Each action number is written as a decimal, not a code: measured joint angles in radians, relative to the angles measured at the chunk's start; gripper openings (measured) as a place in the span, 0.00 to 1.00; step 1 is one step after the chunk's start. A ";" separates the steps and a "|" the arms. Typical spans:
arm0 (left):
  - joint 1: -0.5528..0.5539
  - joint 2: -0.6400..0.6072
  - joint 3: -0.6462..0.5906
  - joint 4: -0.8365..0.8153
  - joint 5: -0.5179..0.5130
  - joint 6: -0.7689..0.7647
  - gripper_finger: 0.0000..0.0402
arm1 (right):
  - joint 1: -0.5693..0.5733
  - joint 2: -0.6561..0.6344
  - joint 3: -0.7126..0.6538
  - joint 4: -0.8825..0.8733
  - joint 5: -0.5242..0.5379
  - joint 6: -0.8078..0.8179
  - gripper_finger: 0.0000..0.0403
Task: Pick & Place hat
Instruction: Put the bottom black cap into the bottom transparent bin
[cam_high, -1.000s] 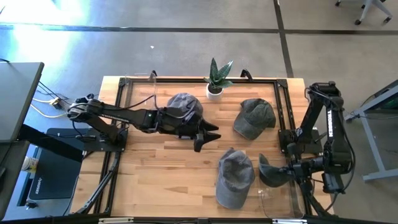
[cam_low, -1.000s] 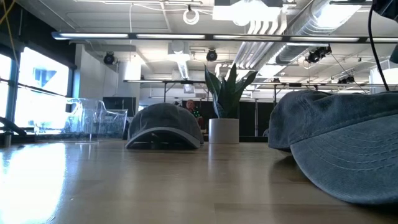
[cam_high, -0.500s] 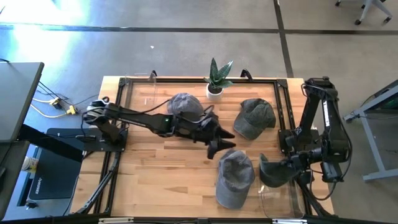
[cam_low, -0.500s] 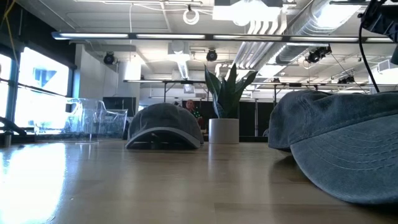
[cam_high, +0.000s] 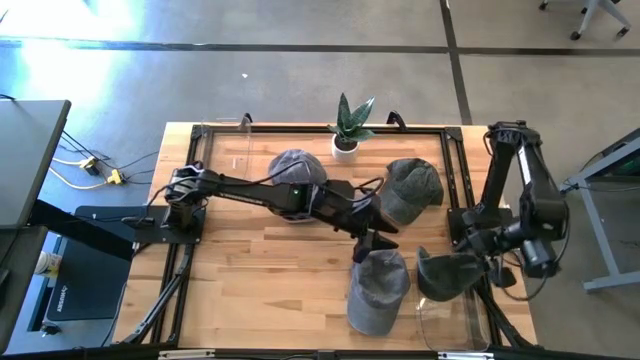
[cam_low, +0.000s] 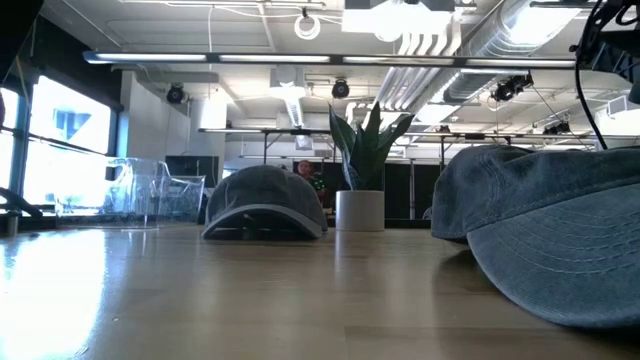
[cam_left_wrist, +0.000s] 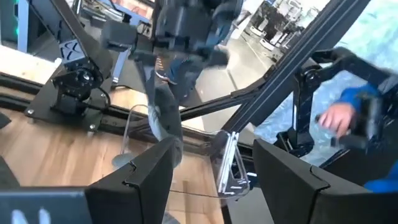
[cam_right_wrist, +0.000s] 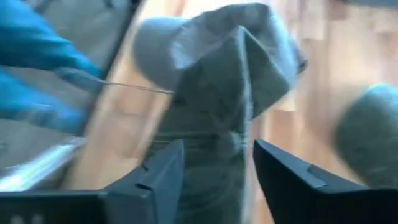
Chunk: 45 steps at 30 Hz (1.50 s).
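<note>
Wood surface inside a black frame, grey floor around. Left arm reaches across from the left edge; left gripper sits high above the near grey hat, jaws spread and empty. Behind the arm a dark hat, a potted plant, then a green hat. Right gripper at the right edge, jaws opening on a dark hat, though blurred in the right wrist view.

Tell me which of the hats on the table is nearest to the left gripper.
The grey hat at the front centre: the left gripper hangs high above its back edge. The hat by the plant and the greenish hat lie farther off.
</note>
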<state>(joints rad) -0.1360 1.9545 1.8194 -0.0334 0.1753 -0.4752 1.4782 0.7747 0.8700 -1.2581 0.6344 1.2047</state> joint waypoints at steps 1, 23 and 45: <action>-0.001 0.000 0.001 -0.002 -0.001 0.006 0.53 | 0.000 -0.009 0.028 0.000 -0.035 0.000 0.53; -0.002 -0.003 0.002 -0.156 -0.011 0.049 0.53 | 0.001 -0.036 -0.088 0.089 -0.605 -0.027 0.01; -0.002 -0.003 0.002 -0.153 -0.006 0.025 0.53 | 0.000 -0.022 -0.156 0.074 -0.447 0.016 0.00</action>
<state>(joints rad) -0.1375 1.9511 1.8217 -0.1866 0.1695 -0.4499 1.4780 0.7528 0.7141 -1.1841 0.1871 1.2202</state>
